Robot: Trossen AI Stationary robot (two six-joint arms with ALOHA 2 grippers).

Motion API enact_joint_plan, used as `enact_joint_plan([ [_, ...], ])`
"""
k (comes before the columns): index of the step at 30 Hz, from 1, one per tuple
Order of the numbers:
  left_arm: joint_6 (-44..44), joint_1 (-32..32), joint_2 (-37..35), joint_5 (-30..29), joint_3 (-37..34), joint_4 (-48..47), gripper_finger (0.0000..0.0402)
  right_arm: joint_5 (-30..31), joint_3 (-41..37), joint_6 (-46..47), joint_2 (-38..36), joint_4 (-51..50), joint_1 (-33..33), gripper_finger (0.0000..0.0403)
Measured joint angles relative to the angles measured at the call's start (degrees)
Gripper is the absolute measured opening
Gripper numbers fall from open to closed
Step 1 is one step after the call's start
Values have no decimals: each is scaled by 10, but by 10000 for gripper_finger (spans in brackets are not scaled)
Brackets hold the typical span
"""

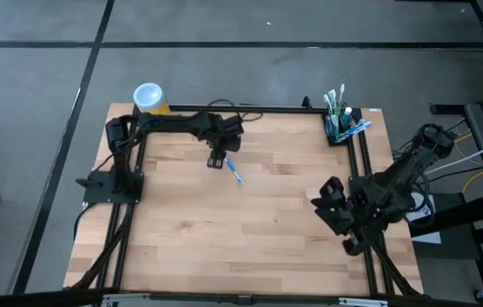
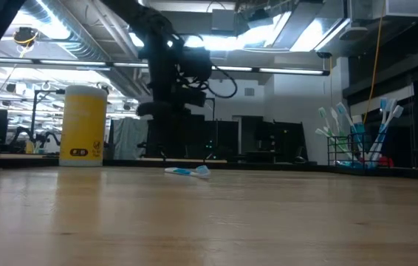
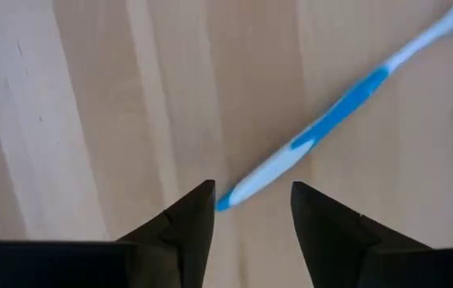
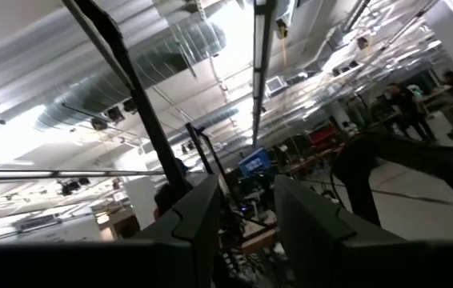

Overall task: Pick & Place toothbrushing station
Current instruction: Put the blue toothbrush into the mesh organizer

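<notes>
While hovering low over the far-middle part of the bench (image 1: 224,247), standing parted and gripping nothing: the left gripper (image 3: 250,196) fingers (image 3: 190,220), flanking the end of a blue-and-white toothbrush (image 3: 322,128) lying flat on the wood. Waiting at the near right, fingers likewise apart and empty, tilting up toward the ceiling: the right gripper (image 4: 242,208). Sitting at the far right corner, well apart from that brush: the toothbrushing station (image 1: 342,130), already carrying several brushes. Judging the job as partway along, with this brush not yet delivered.

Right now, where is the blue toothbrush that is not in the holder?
In the high view, the blue toothbrush lies flat on the table's far-middle part, just beside the open left gripper.
</notes>
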Motion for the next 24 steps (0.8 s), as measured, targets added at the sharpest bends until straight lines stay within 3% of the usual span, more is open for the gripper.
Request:
enact_joint_plan([
  [8,143,21,0,21,0,-34,166,53,20,-46,8,6,23,126],
  [24,171,-2,64,21,0,22,166,30,25,-59,8,18,23,126],
])
